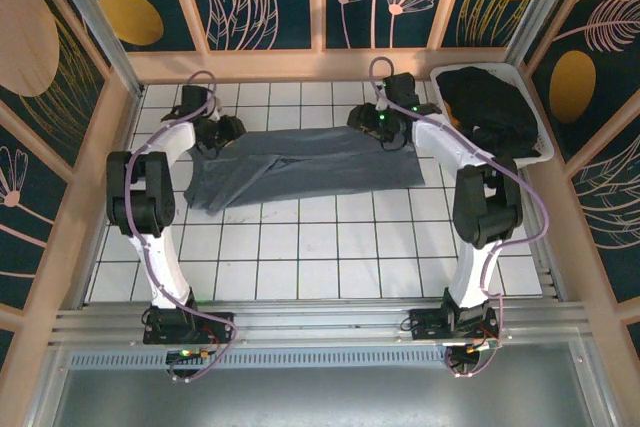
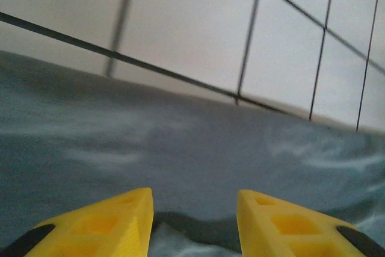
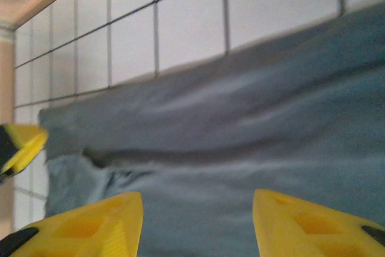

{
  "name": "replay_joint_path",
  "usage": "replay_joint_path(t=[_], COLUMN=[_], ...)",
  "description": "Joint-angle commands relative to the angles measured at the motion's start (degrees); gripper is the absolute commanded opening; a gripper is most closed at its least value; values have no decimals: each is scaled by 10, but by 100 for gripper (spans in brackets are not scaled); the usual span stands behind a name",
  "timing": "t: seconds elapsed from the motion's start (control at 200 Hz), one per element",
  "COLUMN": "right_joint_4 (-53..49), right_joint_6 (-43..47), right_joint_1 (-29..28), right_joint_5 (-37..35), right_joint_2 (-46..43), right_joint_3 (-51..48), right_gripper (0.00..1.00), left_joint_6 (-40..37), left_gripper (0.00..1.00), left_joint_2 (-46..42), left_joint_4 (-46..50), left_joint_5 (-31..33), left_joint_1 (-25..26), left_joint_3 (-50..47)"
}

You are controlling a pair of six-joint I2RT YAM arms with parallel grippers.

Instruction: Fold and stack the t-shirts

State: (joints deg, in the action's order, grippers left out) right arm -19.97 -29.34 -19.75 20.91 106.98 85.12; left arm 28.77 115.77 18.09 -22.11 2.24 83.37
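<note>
The left gripper (image 2: 194, 200) and right gripper (image 3: 197, 200) are hovering spread, gripping nothing, at the far edge of the blue-grey t-shirt (image 1: 300, 167), which is lying banded on the counter (image 1: 320, 247). The lengthwise fold appears laid; the next move is calling for regrasping 1 end crosswise.

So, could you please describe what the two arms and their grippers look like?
The left arm and right arm have white links with black joint housings, each trailed by a lilac cable. The left gripper and right gripper carry yellow wedge-shaped fingers with square recesses and black patches near the base. A small green light glows on the right wrist.
</note>
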Motion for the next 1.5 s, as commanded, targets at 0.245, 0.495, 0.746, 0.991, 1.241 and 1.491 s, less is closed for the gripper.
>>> replay_joint_path(t=[0.245, 0.495, 0.746, 0.991, 1.241, 1.491], right_joint_4=[43, 47, 49, 46, 49, 60], right_joint_6=[-54, -59, -60, -58, -62, -68], right_joint_1=[-20, -26, -31, -30, -31, -32], right_joint_5=[15, 16, 16, 14, 15, 18], right_joint_2=[-74, -77, -74, -74, -80, -94], right_joint_3=[-100, -107, -107, -113, -125, -143], right_gripper=[52, 51, 51, 51, 50, 50], left_joint_6=[-67, -67, -55, -32, -32, -48], left_gripper=[41, 41, 35, 21, 30, 50], left_joint_2=[40, 35, 18, -32, -46, -44], left_joint_4=[25, 20, 2, -5, 5, 8], left_joint_5=[9, 8, -6, 3, 4, 50], left_joint_1=[7, 16, 23, 30, 41, 41], left_joint_3=[-13, -35, -62, -83, -104, -104])
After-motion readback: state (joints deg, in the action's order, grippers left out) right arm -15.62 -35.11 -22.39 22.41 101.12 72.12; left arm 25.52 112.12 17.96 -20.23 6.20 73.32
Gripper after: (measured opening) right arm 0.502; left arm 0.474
